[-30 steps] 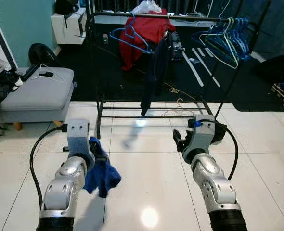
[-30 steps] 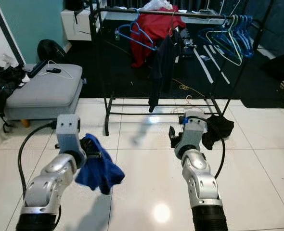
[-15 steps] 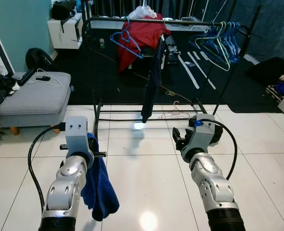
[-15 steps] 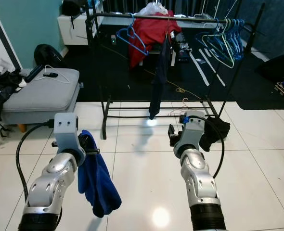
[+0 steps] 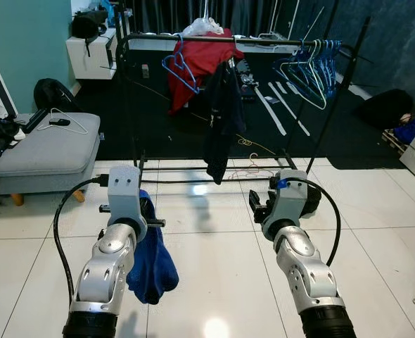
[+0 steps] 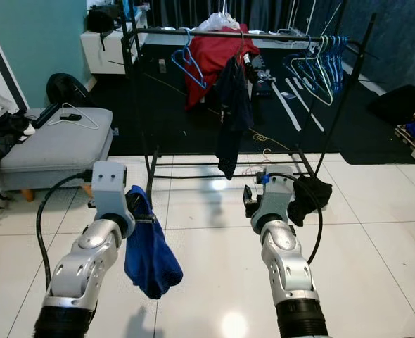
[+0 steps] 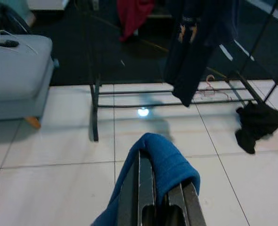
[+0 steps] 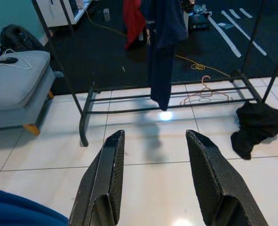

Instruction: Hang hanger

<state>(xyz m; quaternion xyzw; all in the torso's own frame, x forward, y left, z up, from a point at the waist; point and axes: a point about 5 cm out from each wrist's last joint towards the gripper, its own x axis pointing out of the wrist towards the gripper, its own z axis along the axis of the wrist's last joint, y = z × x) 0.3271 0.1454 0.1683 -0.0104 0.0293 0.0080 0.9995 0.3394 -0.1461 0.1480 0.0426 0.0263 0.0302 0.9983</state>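
My left gripper (image 7: 160, 190) is shut on a blue garment (image 5: 151, 259), which drapes over its fingers and hangs down beside the left forearm. My right gripper (image 8: 154, 137) stands open with nothing between its fingers, high over the white tiles. Ahead stands a black clothes rack (image 5: 264, 41). On its bar hang an empty blue hanger (image 5: 176, 67), a red garment (image 5: 197, 60), a dark navy garment (image 5: 220, 120) and several blue and green hangers (image 5: 309, 67). A thin hanger (image 8: 202, 94) lies on the floor under the rack.
A black cloth (image 8: 254, 125) lies on the tiles by the rack's right foot. A grey ottoman (image 5: 42, 148) with cables on it stands at the left, and a white cabinet (image 5: 91, 53) at the back left. Behind the rack is dark carpet.
The whole view has shifted, with the rack now a bit nearer. The blue garment, bunched up a second ago, now hangs down from the left gripper. The right gripper stays open.
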